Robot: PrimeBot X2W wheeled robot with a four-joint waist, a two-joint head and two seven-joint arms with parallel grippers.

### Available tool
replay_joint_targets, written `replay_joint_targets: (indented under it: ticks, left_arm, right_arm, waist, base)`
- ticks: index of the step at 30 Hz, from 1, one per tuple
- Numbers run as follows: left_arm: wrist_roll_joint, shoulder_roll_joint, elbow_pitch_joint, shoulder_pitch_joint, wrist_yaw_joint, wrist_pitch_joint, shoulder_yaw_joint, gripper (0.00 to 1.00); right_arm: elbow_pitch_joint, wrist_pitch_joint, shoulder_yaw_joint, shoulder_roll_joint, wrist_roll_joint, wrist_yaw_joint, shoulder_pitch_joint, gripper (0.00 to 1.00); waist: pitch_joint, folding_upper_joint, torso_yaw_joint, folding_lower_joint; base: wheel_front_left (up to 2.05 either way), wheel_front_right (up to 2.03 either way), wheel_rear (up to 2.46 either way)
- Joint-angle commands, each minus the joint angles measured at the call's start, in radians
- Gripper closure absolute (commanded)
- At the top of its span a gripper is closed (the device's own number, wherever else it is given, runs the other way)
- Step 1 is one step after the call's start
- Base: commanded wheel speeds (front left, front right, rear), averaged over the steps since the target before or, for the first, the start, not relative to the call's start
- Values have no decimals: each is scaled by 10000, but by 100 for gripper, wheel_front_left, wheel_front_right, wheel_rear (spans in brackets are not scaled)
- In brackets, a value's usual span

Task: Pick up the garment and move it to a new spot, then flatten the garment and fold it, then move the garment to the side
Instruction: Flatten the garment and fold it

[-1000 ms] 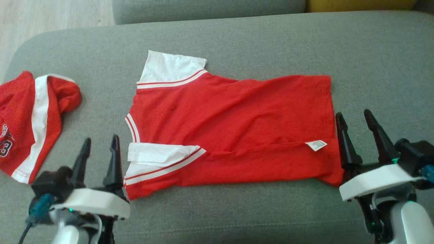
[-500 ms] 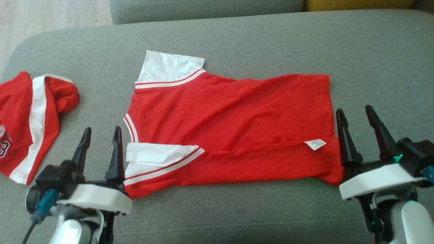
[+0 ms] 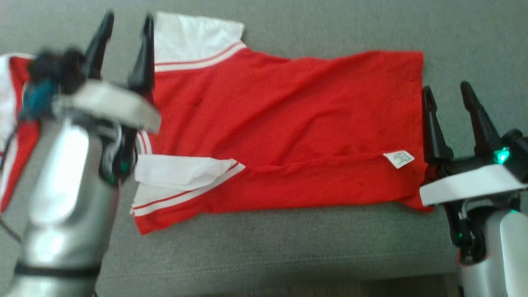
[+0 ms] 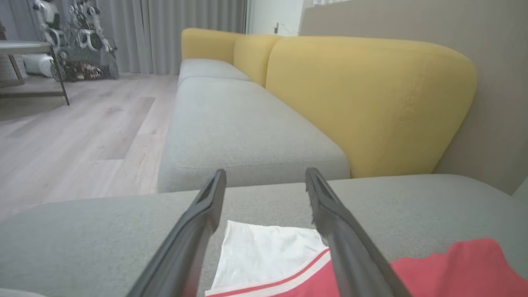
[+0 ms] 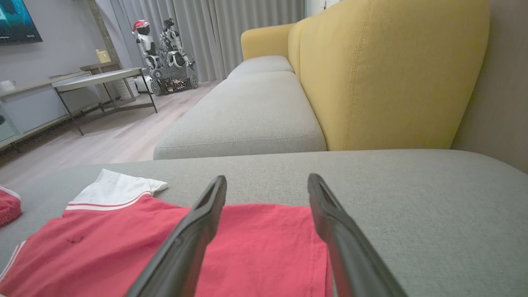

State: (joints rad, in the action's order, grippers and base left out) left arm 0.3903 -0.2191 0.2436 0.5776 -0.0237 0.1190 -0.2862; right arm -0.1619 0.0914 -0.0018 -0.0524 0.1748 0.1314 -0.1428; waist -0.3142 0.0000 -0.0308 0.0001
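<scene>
The garment (image 3: 288,123) is a red shirt with white sleeves, spread flat on the grey sofa cushion (image 3: 288,251). A white label (image 3: 398,159) shows near its right hem. My left gripper (image 3: 128,18) is open, raised over the shirt's left edge beside the far white sleeve (image 3: 194,35). In the left wrist view that far sleeve (image 4: 268,251) lies below my open left gripper (image 4: 265,173). At the shirt's right hem my right gripper (image 3: 446,87) stands open with nothing in it. The right wrist view has the garment (image 5: 264,247) beneath my open right gripper (image 5: 267,179).
A second red and white garment (image 3: 22,140) lies at the far left, partly behind my left forearm. The cushion's front edge runs along the bottom of the head view. Yellow backrests (image 5: 392,74), another grey seat (image 5: 247,115), wood floor and a table (image 5: 99,78) lie beyond.
The head camera has tilted down and closer. My left arm has reached forward, from beside the near sleeve to beside the far sleeve. The right gripper has stayed at the hem.
</scene>
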Motion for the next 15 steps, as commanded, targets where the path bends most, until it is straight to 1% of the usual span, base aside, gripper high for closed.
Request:
replay_joint_targets:
  ticks: [1,6,10,11,12,15]
  left_arm:
    - [45,-193,204,701,116,-68,269,0]
    - [123,-135,2780,2583,519,-153,244,0]
    - [162,-278,4673,3659,670,6,360,0]
    - [152,-339,5091,3872,685,92,387,0]
    - [152,-339,5091,3872,685,92,387,0]
    - [169,-454,6241,4369,783,328,428,0]
  right_arm:
    - [-319,-72,240,0,-9,-7,-325,0]
    - [-85,-219,453,12,86,-7,-692,0]
    - [112,-350,619,17,188,-7,-897,0]
    - [162,-388,665,18,235,-7,-937,0]
    - [162,-388,665,18,235,-7,-937,0]
    - [344,-497,755,19,387,-7,-1008,0]
  waist:
    - [-642,0,-297,-1]
    - [-1301,0,-720,-1]
    - [-1690,0,-1019,-1]
    - [-1772,0,-1089,-1]
    - [-1772,0,-1089,-1]
    - [-1934,0,-1242,-1]
  base:
    - [0,0,0]
    - [0,0,0]
    - [0,0,0]
    - [0,0,0]
    - [0,0,0]
    - [0,0,0]
